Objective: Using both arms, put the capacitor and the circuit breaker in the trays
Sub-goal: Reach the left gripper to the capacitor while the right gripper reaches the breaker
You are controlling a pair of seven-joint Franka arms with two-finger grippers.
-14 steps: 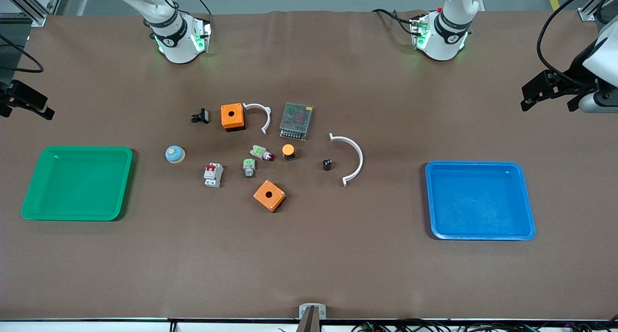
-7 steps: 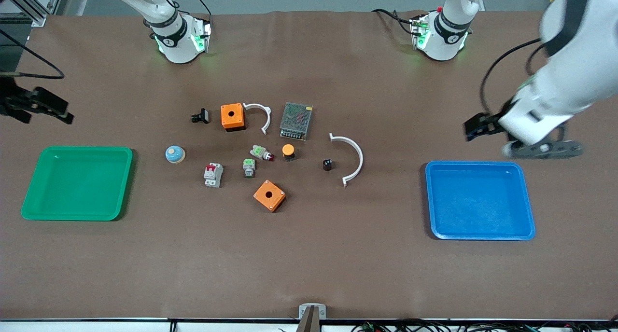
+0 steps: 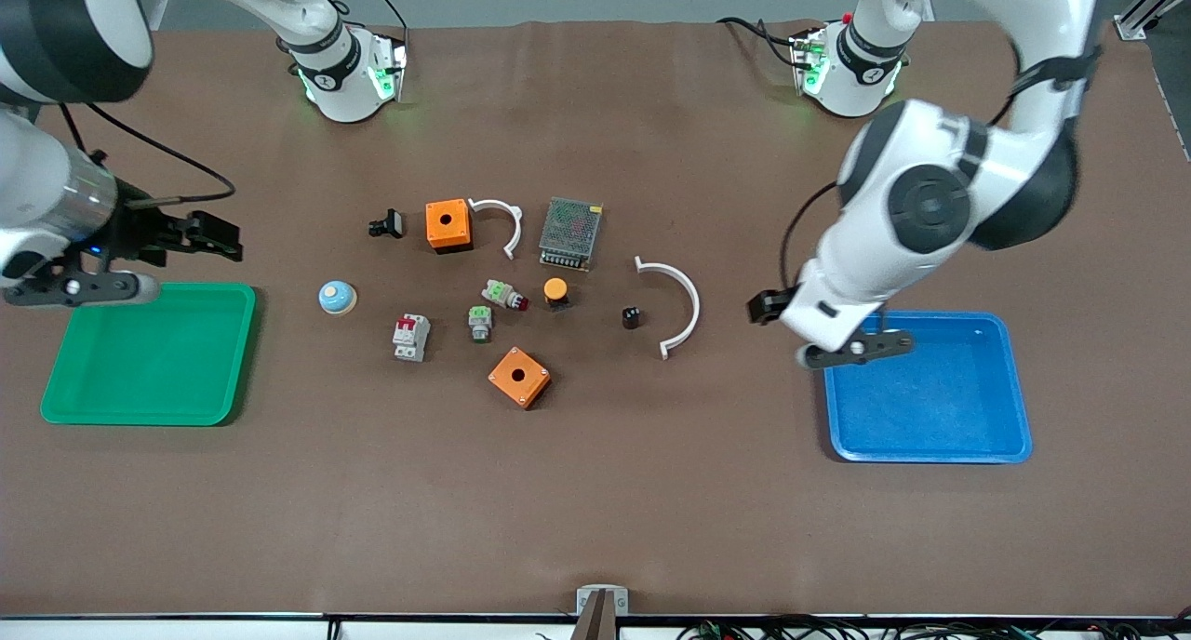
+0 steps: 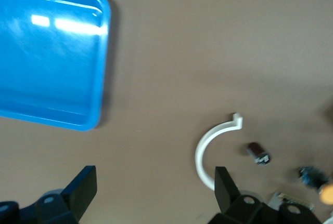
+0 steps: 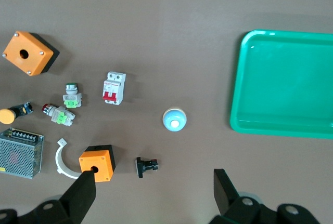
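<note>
We see a brown table [image 3: 595,491]. The capacitor [image 3: 631,317] lies beside a white arc [image 3: 677,305], the circuit breaker [image 3: 410,337] near a green tray [image 3: 149,353]. The left gripper [image 4: 156,193] and right gripper [image 5: 153,193] both hang spread wide, holding nothing.

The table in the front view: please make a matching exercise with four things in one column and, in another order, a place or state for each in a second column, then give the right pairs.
Things:
1. capacitor
2. circuit breaker
3. left pincer
4. right pincer

Places or states:
A. open, over bare table beside the green tray
B. on the table inside the curve of the large white arc
C. open, over bare table beside the blue tray
D. on the table beside the blue dome button, nearer the camera

Pairs: 1-B, 2-D, 3-C, 4-A
</note>
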